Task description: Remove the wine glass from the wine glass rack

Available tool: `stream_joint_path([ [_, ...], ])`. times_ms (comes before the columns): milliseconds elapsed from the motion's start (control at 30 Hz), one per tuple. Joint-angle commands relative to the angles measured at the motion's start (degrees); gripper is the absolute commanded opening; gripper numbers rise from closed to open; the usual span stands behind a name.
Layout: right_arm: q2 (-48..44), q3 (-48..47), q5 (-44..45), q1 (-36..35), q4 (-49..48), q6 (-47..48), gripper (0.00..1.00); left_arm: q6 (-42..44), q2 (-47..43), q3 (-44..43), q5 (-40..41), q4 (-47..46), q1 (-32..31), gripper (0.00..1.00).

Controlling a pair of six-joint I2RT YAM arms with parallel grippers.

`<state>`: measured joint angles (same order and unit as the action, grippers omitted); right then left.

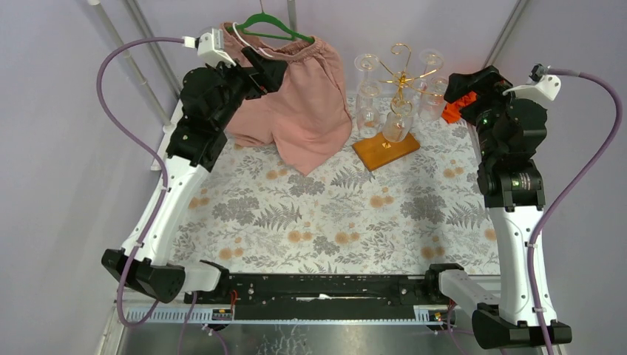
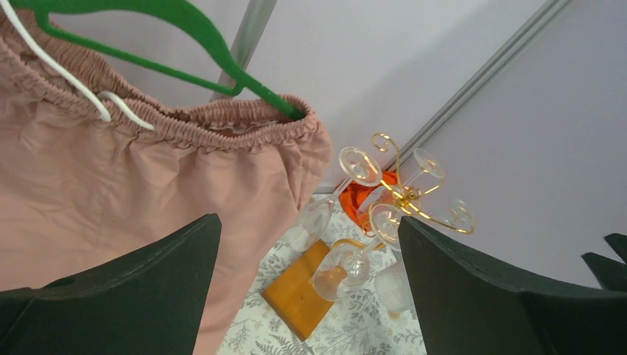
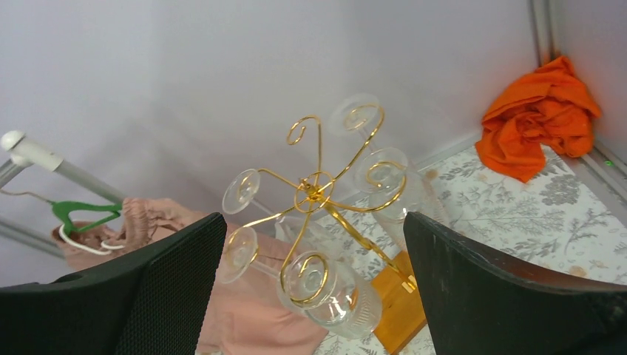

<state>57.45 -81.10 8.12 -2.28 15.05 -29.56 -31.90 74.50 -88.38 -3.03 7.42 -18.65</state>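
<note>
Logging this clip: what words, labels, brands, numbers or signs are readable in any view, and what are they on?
No text is legible in any view.
Right arm, black housing: a faint pale print, too small to read.
Wine glass rack, its wooden base, pink shorts, green hanger: no markings visible.

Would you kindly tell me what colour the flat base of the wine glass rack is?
The base is orange-brown wood, seen most clearly in the top external view.
</note>
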Motion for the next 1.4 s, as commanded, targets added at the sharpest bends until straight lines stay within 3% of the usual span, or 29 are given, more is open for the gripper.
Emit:
stream_joint_path([
  [0,-1.81,1.39,2.95,0.08,-3.29,2.51,1.0,-0.29,2.59,-2.54,2.48,4.56,0.02,0.99],
  [100,-1.66,2.54,-1.62,0.08,-5.15,3.21,1.0,-1.72,0.73,3.57,-1.06,-3.09,0.02,0.99],
  [167,2.02,-2.18,-4.64,0.09,-2.21,3.35,1.0,-1.49,0.84,3.36,-3.75,-5.31,0.02,0.99],
  [400,13.18,-15.63,-15.97,0.04,-4.78,2.46,1.0,2.72,14.25,-20.4,-8.12,9.96,0.02,0.99],
  [533,23.85,-34.08,-11.3,0.02,3.91,0.03,1.0,2.64,20.86,-30.27,-10.41,16.88,0.02,0.99],
  [633,30.67,-45.42,-13.87,0.09,10.69,-0.02,1.0,2.1,22.2,-30.93,-10.16,17.41,0.02,0.99],
  [767,29.96,-40.36,-14.35,0.09,8.37,-1.05,0.95,2.02,22.44,-30.33,-9.27,18.01,0.02,0.99],
  [900,27.24,-35.76,-3.58,0.06,14.81,1.46,0.81,2.42,21.16,-27.29,-7.58,18.47,0.02,0.98],
  [1133,13.2,-14.09,5.91,0.08,6.78,2.77,0.8,5.1,13.79,-12.26,1.41,14.1,0.04,0.99],
  [1367,8.52,1.27,5.6,0.09,-0.97,-1.14,0.8,4.26,18.77,-16.4,0.31,14.5,0.03,0.99],
])
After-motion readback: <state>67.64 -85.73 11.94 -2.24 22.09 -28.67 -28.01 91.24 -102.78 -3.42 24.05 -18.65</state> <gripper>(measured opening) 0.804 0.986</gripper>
